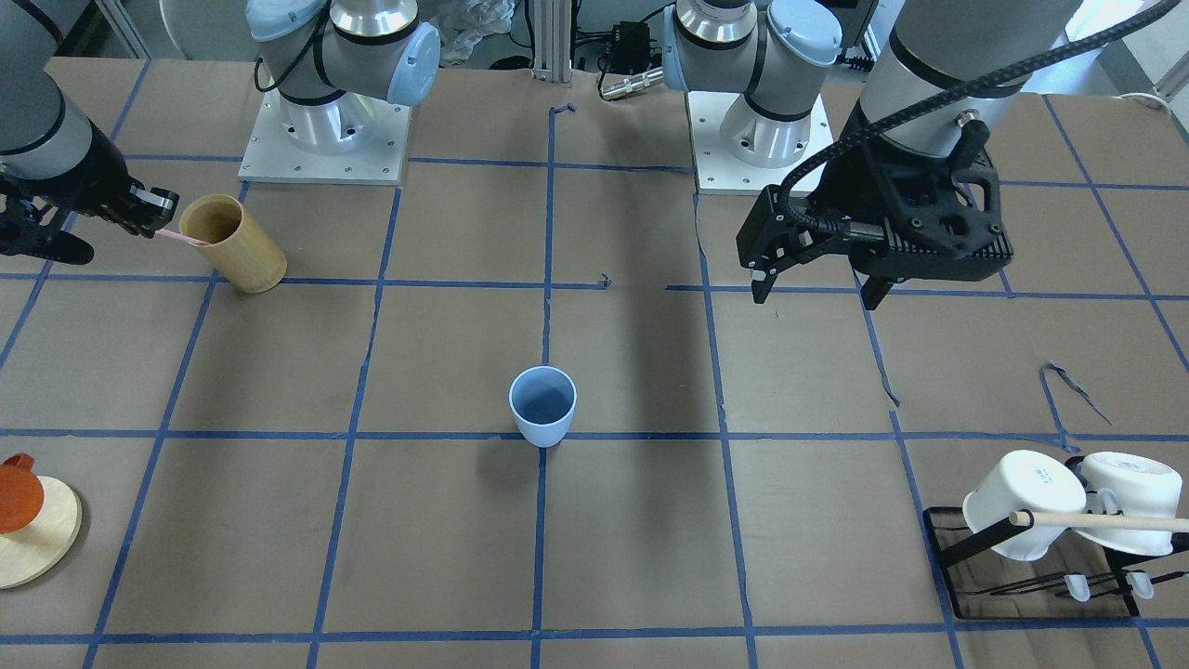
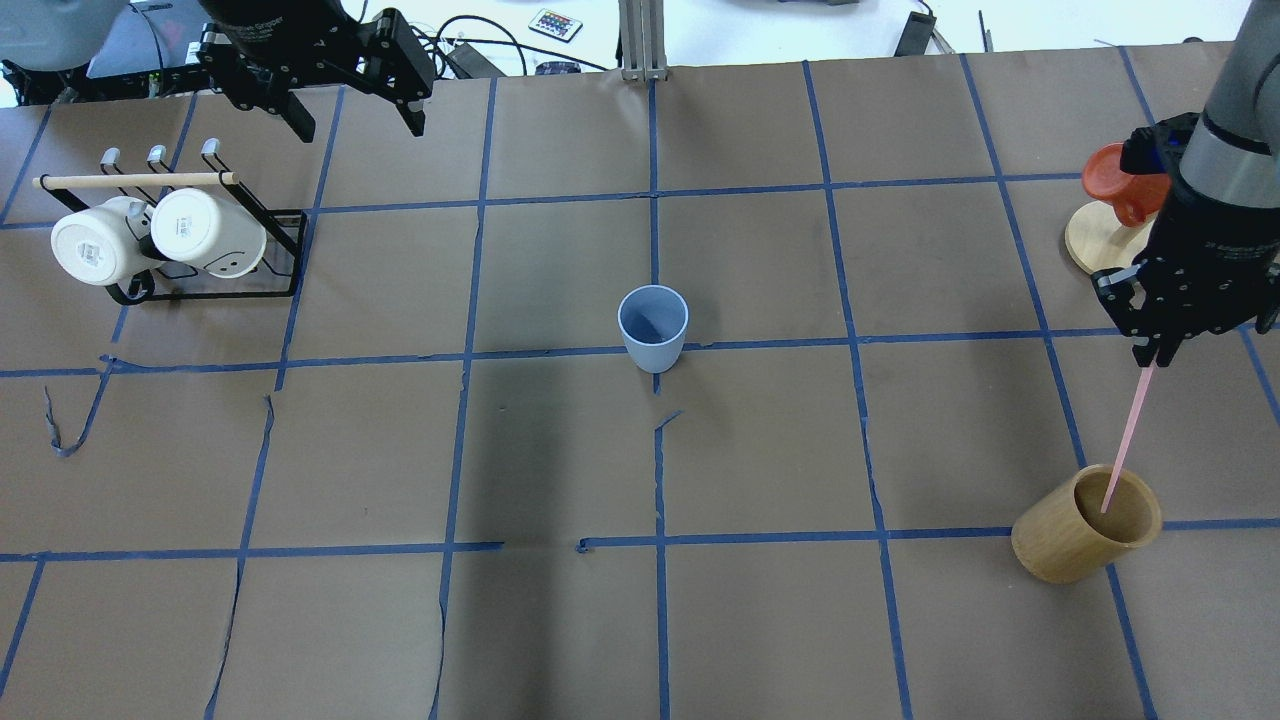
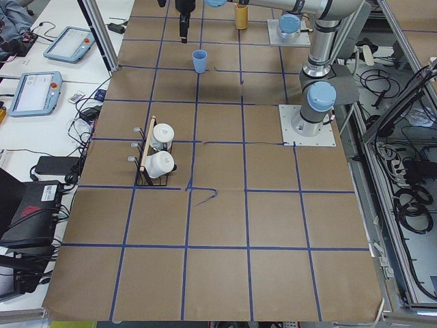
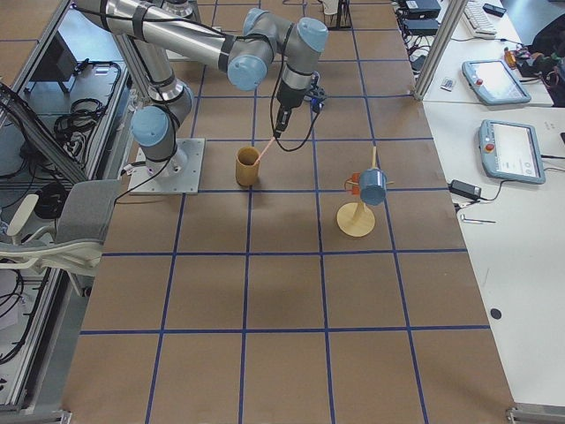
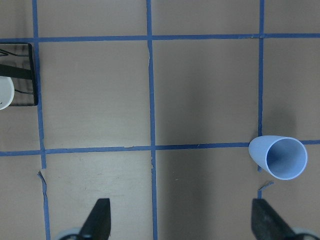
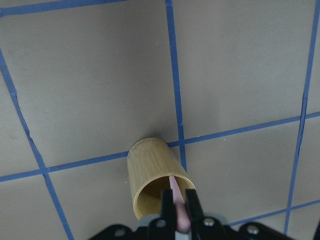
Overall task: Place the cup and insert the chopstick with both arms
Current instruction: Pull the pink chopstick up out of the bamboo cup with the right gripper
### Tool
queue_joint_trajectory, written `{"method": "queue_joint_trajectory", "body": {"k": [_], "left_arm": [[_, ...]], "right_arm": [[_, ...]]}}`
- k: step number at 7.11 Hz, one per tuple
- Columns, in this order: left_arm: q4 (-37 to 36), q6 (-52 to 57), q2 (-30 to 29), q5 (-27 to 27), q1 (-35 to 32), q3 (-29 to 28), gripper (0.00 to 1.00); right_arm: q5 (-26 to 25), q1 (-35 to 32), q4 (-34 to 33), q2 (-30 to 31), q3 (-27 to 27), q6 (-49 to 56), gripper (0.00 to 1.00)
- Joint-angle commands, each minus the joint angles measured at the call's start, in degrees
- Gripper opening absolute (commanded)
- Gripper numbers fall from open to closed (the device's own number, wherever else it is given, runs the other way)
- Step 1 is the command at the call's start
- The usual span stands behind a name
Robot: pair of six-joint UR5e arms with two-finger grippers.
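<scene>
The light-blue cup (image 2: 653, 327) stands upright and empty near the table's middle; it also shows in the front view (image 1: 542, 406) and the left wrist view (image 5: 279, 157). My left gripper (image 2: 357, 128) hangs open and empty above the far left of the table, well away from the cup. My right gripper (image 2: 1150, 355) is shut on the top of the pale-pink chopstick (image 2: 1125, 440). The chopstick's lower end sits inside the tan bamboo cup (image 2: 1080, 530). The right wrist view shows the chopstick (image 6: 176, 192) between the shut fingers, over the bamboo cup's mouth (image 6: 152, 175).
A black rack (image 2: 290, 255) with two white mugs (image 2: 205, 232) and a wooden dowel (image 2: 135, 180) stands at the left. A round wooden stand (image 2: 1085, 245) with an orange-red piece (image 2: 1120, 185) stands at the right, just behind my right gripper.
</scene>
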State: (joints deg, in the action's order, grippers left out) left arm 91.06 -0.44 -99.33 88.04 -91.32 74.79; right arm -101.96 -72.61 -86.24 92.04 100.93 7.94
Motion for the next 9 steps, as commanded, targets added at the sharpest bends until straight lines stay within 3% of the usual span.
{"method": "queue_joint_trajectory", "body": {"k": [1, 5, 8, 9], "left_arm": [[0.0, 0.0, 0.02, -0.06, 0.0, 0.09, 1.0], [0.0, -0.53, 0.02, 0.03, -0.35, 0.09, 1.0], [0.08, -0.53, 0.02, 0.12, -0.35, 0.18, 1.0], [0.0, -0.53, 0.02, 0.12, -0.35, 0.18, 1.0]], "right_arm": [[1.06, -0.08, 5.7, 0.07, -4.76, -0.03, 0.0], [7.38, -0.43, 12.14, 0.07, -16.27, -0.73, 0.0], [11.52, -2.09, 10.14, 0.16, -20.33, -0.91, 0.0], [11.52, -4.8, 5.6, 0.07, -20.25, -2.82, 0.0]]}}
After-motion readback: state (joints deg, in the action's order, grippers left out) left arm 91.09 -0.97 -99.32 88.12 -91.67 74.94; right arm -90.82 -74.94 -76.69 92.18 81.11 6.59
